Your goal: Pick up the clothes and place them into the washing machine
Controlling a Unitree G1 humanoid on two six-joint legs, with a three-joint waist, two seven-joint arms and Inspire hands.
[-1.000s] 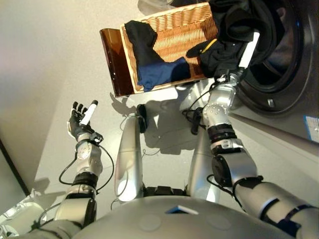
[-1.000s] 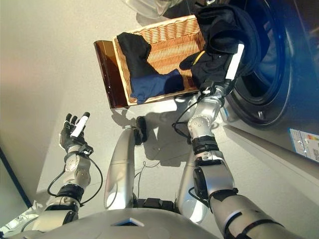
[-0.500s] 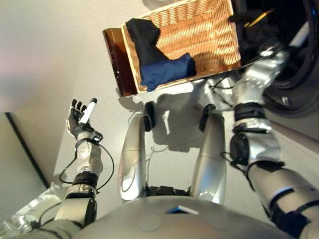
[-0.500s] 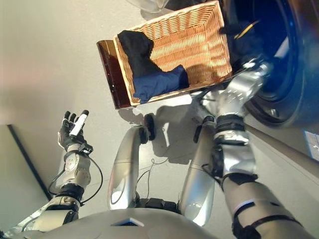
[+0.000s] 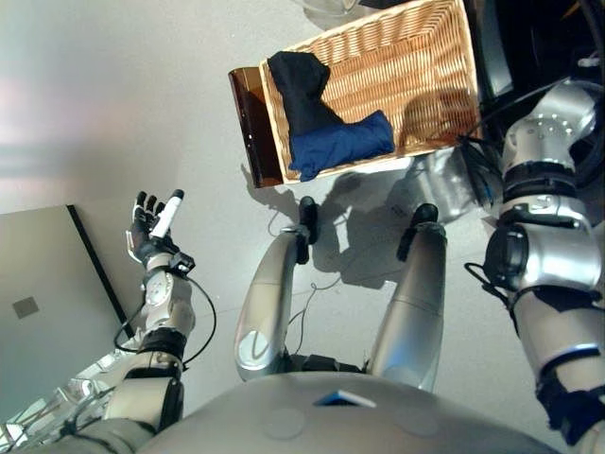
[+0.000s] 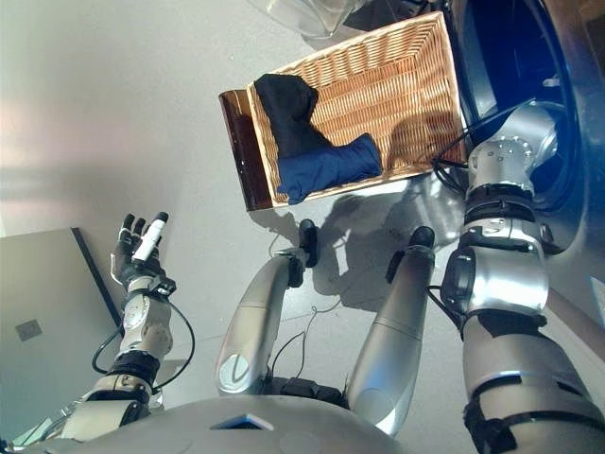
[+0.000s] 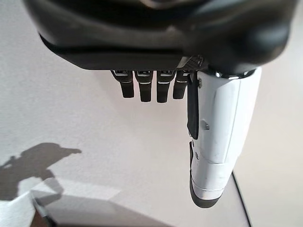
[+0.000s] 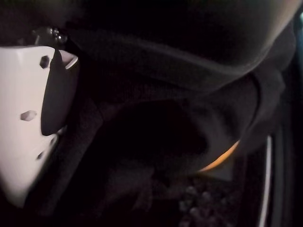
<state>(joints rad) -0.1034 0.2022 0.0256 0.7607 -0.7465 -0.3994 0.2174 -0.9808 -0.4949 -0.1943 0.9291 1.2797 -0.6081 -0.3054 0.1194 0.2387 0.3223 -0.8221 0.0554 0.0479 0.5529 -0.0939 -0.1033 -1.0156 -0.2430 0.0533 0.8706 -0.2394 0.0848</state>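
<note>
Where dimly visible, seemingly black garment (image 8: 189, 118).

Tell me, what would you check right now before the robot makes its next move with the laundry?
1. Right robot hand inside the washing machine drum: ok, its arm reaches in.
2. Dark black garment with an orange patch fully released: cannot tell, the fingers are hidden in cloth.
3. Clothes left in the woven wicker basket: ok, a black garment and a blue garment lie there.
4. Left robot hand free: ok, open and holding nothing, out to the side over the floor.
5. Basket within reach beside the drum: ok.
</note>
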